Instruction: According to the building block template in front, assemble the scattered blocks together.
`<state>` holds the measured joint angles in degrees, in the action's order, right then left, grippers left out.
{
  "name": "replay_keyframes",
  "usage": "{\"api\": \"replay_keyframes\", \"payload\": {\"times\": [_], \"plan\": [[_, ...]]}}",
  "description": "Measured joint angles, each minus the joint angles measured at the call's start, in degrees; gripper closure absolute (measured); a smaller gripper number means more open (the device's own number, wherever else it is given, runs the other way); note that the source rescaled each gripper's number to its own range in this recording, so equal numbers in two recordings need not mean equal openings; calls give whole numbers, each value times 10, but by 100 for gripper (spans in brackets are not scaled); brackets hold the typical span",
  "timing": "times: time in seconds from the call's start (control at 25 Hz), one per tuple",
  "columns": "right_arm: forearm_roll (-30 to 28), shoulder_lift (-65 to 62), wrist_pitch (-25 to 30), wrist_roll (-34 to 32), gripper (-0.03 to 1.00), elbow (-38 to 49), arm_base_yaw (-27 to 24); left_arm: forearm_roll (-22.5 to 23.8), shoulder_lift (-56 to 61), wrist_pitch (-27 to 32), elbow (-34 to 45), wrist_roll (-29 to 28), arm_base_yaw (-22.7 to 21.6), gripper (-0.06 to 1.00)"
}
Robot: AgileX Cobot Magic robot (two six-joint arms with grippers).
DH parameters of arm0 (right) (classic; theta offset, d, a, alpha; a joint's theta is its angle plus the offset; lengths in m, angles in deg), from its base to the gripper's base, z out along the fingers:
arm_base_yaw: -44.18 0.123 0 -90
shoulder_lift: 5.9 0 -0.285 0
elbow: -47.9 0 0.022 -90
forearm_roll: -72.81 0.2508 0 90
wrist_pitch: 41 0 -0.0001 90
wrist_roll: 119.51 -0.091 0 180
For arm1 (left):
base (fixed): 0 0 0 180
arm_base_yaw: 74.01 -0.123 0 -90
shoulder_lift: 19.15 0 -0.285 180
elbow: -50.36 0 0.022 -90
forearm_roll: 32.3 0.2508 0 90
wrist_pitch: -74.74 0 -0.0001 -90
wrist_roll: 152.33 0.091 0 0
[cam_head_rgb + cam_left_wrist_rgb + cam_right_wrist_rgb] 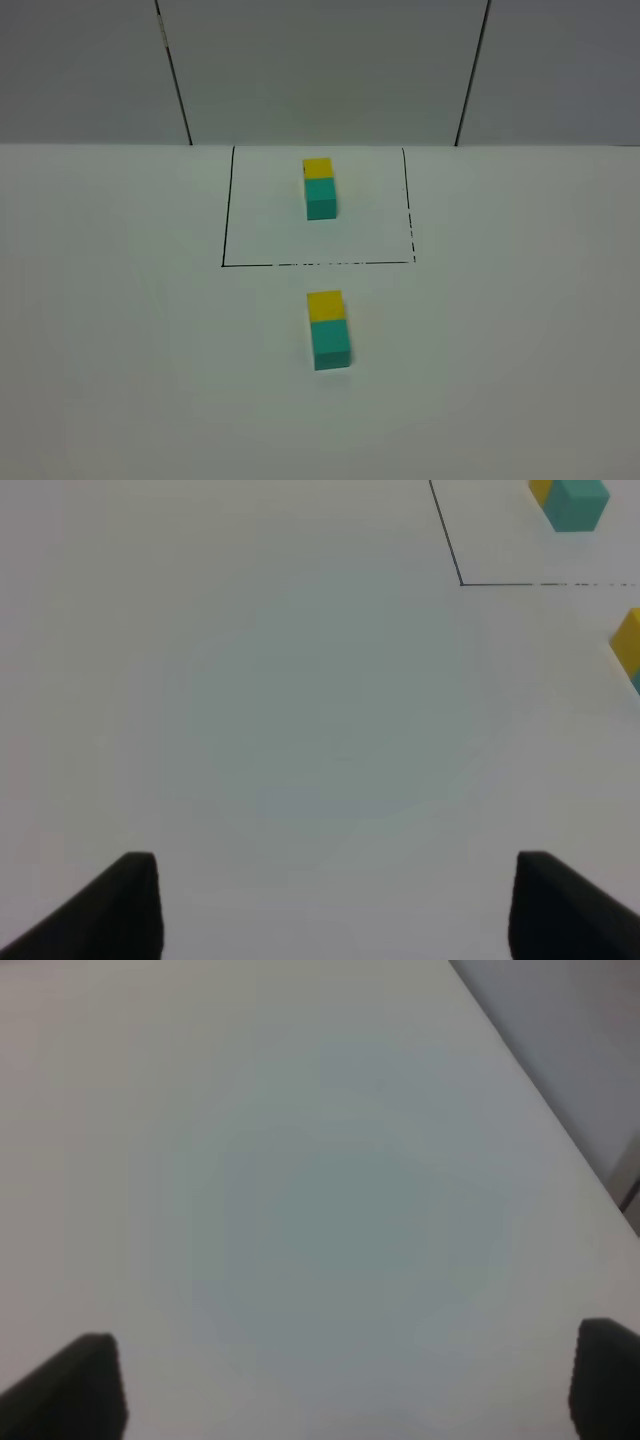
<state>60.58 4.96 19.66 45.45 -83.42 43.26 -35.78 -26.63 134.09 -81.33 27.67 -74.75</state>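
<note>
The building block template (320,188), a yellow cube joined to a teal cube, stands inside a thin black rectangle outline (226,215) at the back of the white table. In front of the outline, the two scattered blocks sit touching in a row: the yellow cube (325,305) behind, the teal cube (331,345) nearer. Neither arm shows in the exterior high view. The left wrist view shows my left gripper (335,905) open over bare table, with the template (578,505) and the yellow cube (628,640) far off to one side. My right gripper (345,1385) is open over bare table.
The white table (120,350) spreads wide on both sides of the blocks. Grey wall panels (320,70) rise behind its far edge. In the right wrist view the table's edge runs against the wall (570,1040).
</note>
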Motion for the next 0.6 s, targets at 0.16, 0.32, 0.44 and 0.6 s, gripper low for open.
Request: {"api": "replay_keyframes", "payload": {"times": [0.16,0.32,0.44,0.6], "plan": [[-1,0,1,-1,18,0,0,0,0,0,0,0,0,35],[0,0,1,-2,18,0,0,0,0,0,0,0,0,35],[0,0,1,-2,18,0,0,0,0,0,0,0,0,35],[0,0,1,-4,18,0,0,0,0,0,0,0,0,35]]}}
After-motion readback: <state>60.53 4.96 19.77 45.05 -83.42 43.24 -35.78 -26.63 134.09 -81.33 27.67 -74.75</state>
